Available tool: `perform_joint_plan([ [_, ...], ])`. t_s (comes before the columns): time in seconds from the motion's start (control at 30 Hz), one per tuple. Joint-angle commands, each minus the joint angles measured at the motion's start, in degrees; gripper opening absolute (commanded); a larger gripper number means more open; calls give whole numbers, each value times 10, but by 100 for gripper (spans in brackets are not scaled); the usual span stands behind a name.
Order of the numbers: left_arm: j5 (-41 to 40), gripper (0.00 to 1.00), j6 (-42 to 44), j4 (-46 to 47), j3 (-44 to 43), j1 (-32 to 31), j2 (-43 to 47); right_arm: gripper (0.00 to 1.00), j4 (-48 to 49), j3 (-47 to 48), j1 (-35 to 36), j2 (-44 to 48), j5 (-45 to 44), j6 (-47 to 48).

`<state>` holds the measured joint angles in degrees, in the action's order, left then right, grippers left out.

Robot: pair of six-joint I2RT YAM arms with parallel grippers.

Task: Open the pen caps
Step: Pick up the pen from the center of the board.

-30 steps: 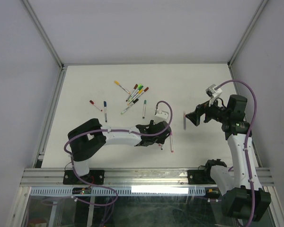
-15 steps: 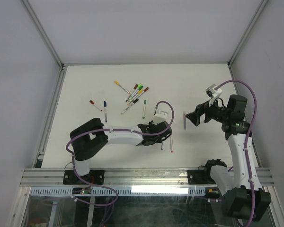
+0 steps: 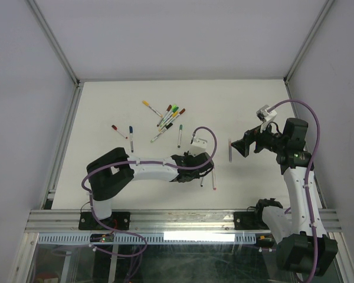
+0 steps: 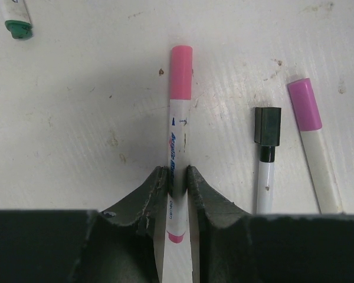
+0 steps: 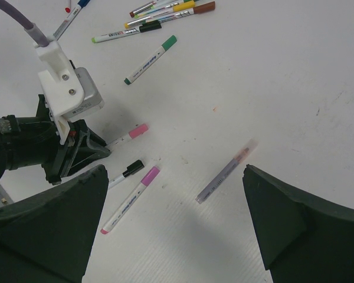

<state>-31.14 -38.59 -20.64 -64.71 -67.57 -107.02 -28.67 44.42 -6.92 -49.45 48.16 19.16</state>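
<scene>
My left gripper is shut on the white barrel of a pink pen that lies on the table; its pink cap is on and points away from me. Beside it lie a black-capped pen and a magenta-capped pen. In the top view the left gripper is at the table's middle front. My right gripper hangs open and empty above a grey pen with an orange tip. The right wrist view also shows the pink pen in the left gripper.
Several capped pens lie in a loose pile at the back middle, with a green one nearer. A red pen and a blue pen lie to the left. White walls enclose the table.
The left gripper has shifted slightly left. The right arm has not moved.
</scene>
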Motion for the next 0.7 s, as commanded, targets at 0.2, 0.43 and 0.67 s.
perform_joint_plan([
  [0.2,1,22,2,-48,9,-4,8,100,22,10,4,8,3,2],
  [0.43,6,31,4,-48,-2,-4,8,100,23,10,6,7,3,2],
  [0.67,21,37,4,-48,-8,-4,6,100,22,10,8,7,3,2],
])
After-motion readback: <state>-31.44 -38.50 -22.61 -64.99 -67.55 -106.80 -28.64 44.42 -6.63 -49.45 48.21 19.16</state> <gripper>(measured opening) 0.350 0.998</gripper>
